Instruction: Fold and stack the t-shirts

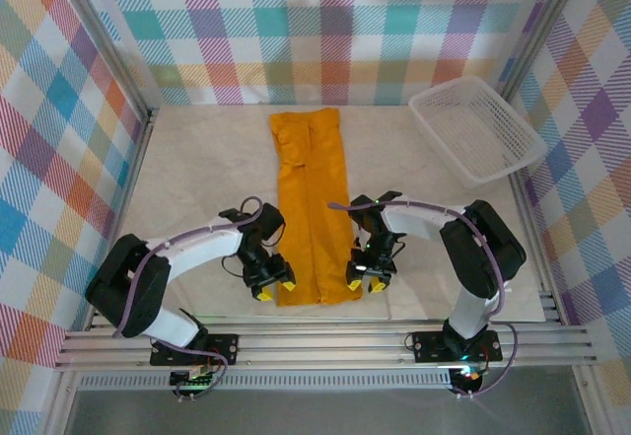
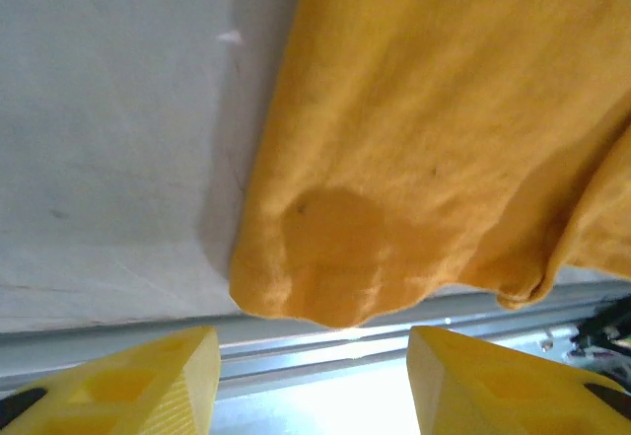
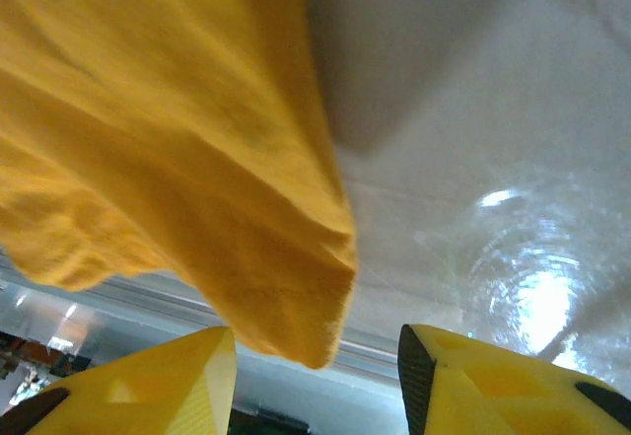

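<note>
Two tools, both open, nothing gripped.

Left tool (image 1: 276, 290): yellow fingers spread, just off the near-left corner of the t-shirt (image 1: 311, 198). Left wrist view has the fingers (image 2: 148, 386) wide apart with the shirt's hem corner (image 2: 325, 277) ahead of the gap and not between them. The hem there sits at the near edge of the tabletop (image 2: 118, 139), with the metal rail (image 2: 325, 351) below it.

Right tool (image 1: 365, 285): jaws apart too, at the near-right corner of the shirt. In the right wrist view the cloth corner (image 3: 296, 287) reaches down close to the gap between the fingers (image 3: 473, 386); can't tell if it touches either one. Not clamped.

Shirt: mustard-orange, laid as a long narrow strip down the middle of the tabletop (image 1: 197, 159), running far to near. Far end is near the back wall, near end lies between the two tools. A few wrinkles at the far end, a lengthwise crease down the strip.

White mesh basket (image 1: 471, 127): far-right corner, well apart from the shirt.
</note>
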Robot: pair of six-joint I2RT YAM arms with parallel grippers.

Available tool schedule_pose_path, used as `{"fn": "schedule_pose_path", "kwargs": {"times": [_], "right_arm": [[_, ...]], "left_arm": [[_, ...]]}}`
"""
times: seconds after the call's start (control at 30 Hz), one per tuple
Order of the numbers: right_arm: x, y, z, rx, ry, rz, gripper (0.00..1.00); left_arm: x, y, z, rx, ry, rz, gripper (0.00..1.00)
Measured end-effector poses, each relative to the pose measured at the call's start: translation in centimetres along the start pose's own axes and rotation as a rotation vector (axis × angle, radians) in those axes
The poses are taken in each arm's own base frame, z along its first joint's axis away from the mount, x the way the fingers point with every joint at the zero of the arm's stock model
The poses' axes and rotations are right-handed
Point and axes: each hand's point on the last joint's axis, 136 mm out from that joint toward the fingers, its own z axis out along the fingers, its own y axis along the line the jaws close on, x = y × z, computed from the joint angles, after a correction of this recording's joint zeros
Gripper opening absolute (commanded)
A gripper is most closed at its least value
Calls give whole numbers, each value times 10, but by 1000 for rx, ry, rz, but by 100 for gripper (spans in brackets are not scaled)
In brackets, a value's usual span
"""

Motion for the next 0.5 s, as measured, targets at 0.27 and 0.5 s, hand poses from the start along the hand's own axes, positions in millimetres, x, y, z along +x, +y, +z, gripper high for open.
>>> {"fn": "schedule_pose_path", "kwargs": {"times": [0.27, 0.5], "right_arm": [[8, 0, 15, -36, 34, 35, 47], [-9, 19, 15, -122, -12, 78, 18]], "left_arm": [[4, -10, 27, 18, 21, 20, 35], [2, -13, 37, 31, 42, 0, 0]]}}
